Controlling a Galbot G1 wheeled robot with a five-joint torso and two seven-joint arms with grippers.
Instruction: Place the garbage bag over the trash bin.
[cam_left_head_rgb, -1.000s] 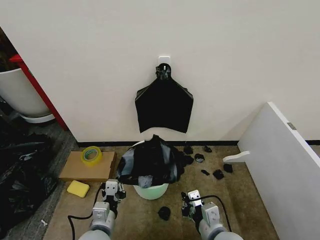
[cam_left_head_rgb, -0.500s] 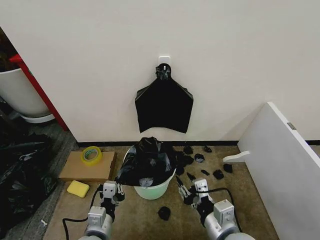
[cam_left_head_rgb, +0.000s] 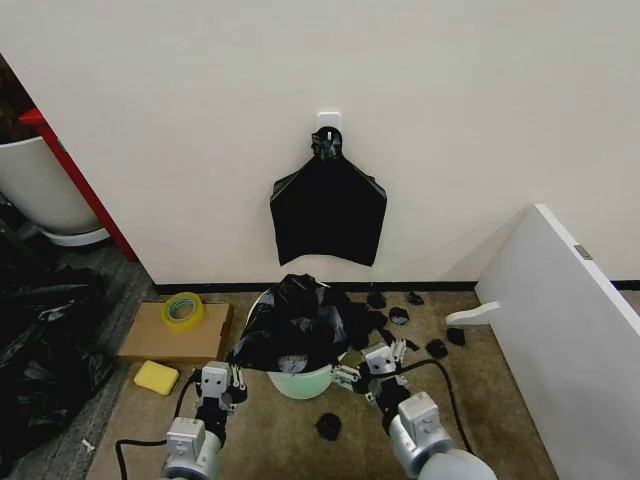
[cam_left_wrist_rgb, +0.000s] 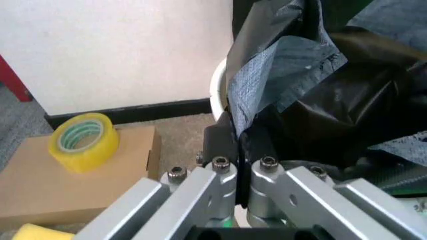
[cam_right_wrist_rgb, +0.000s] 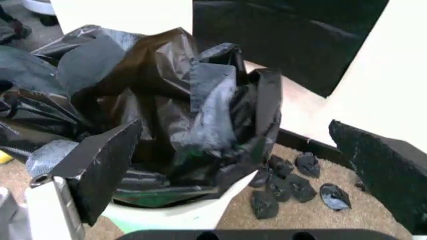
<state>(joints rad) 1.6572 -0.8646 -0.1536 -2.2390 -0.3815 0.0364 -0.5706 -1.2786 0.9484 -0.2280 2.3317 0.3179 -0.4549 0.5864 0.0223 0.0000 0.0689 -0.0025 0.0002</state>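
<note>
Both my arms reach in low at the trash bin, bag heaped on top.

In the lower centre of the head view, my left gripper has its fingers pinched together on an edge of the garbage bag, which lies crumpled over the trash bin. My right gripper, jaws spread wide and holding nothing, sits just beside the bin's other side.

garbage bag heaped in trash bin, pincers flanking

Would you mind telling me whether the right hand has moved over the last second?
Yes. The right hand, open, moved forward and leftward toward the trash bin, away from the black scrap.
</note>
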